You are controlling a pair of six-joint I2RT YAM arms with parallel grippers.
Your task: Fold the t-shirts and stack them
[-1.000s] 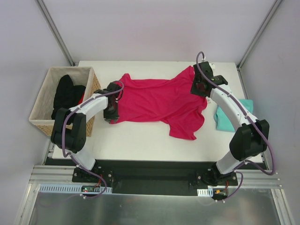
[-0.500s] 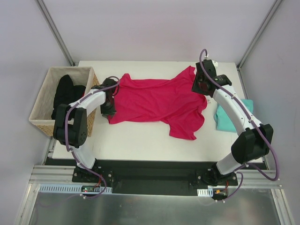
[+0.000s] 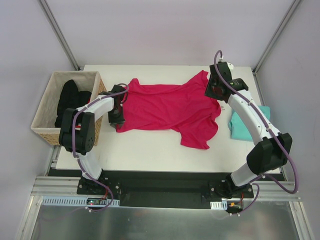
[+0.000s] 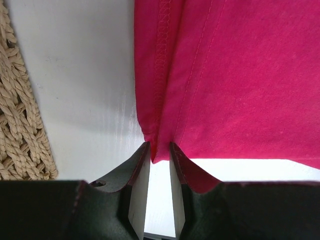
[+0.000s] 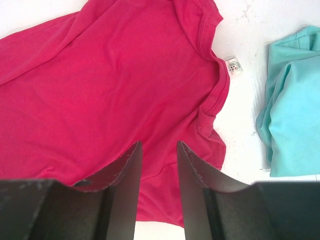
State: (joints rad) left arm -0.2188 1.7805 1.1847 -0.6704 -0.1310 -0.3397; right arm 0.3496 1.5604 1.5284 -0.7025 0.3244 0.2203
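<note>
Two-arm robot, tabletop mount
White link shells, black joints and bases, purple cables looped alongside; dark wedge-shaped fingers [image 5: 125, 175].
</note>
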